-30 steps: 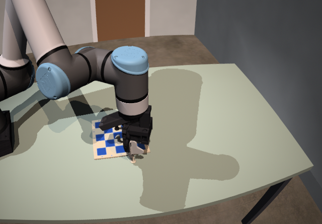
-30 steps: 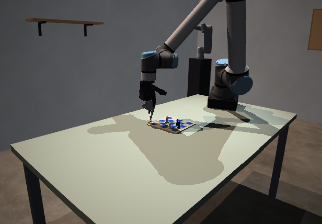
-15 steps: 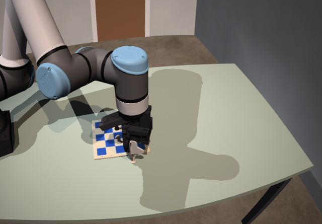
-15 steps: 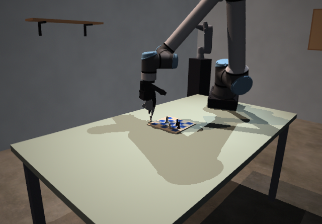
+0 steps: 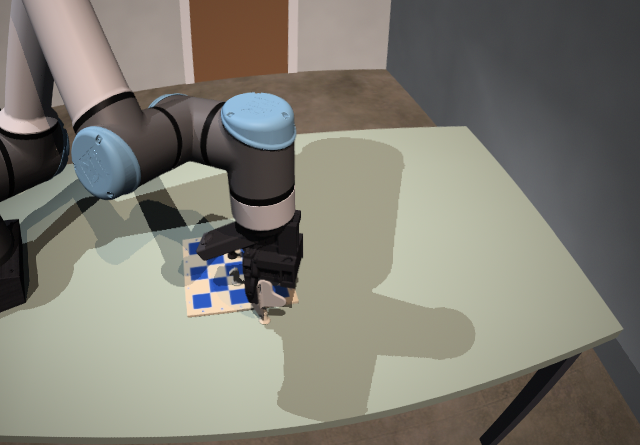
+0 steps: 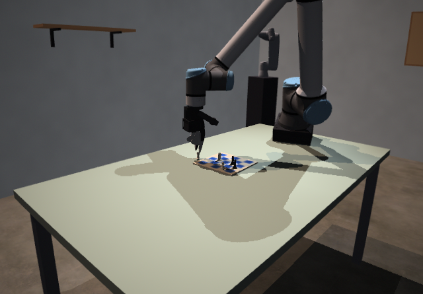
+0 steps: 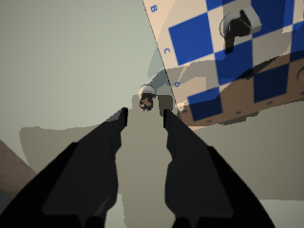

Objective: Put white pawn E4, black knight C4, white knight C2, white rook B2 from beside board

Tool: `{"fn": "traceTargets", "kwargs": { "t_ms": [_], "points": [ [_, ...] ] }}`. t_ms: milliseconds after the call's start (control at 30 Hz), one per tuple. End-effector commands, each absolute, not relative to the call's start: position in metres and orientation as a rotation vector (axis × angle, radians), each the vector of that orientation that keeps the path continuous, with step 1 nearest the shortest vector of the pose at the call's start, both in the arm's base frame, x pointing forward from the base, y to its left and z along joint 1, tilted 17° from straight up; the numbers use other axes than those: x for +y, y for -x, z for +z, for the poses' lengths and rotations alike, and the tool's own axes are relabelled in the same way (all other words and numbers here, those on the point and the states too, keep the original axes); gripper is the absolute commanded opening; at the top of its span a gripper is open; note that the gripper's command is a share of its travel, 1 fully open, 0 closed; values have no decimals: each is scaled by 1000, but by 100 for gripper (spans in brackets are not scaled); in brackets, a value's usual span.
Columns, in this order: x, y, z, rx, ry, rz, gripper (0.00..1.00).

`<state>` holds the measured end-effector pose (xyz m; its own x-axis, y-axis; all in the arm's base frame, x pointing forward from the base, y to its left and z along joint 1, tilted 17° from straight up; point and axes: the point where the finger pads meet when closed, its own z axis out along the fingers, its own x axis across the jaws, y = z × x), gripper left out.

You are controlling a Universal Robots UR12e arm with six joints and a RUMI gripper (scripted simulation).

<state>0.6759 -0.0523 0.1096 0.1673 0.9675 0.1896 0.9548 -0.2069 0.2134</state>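
My gripper [image 5: 263,311] [image 6: 198,151] [image 7: 145,109] points down just outside the board [image 5: 206,312] [image 6: 244,168] [image 7: 161,28]. Its fingers are apart. A white piece [image 5: 264,320] [image 6: 197,156] [image 7: 146,90], by its notched top the white rook, stands upright on the table below and between the fingertips, with a gap on both sides. The white knight [image 6: 219,156] [image 7: 239,23] stands upright, apparently on C2. A small white piece [image 6: 223,164] [image 7: 301,74], apparently the pawn, stands about at E4. Two black pieces stand close together on the board; their exact squares and which is the knight cannot be told.
The board's edge lies close beside the fingers. The gripper body hides much of the board in the top view. The arm's shadow falls across the board and the table [image 5: 491,254] [image 6: 112,212]. The robot's base stands at the far end of the table.
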Motion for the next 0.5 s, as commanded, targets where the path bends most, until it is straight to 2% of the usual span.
{"fn": "traceTargets", "kwargs": {
  "t_ms": [0, 467],
  "points": [
    [-52, -678, 106, 1949, -2364, 442, 22],
    [-49, -683, 86, 1949, -2364, 442, 22]
  ]
}}
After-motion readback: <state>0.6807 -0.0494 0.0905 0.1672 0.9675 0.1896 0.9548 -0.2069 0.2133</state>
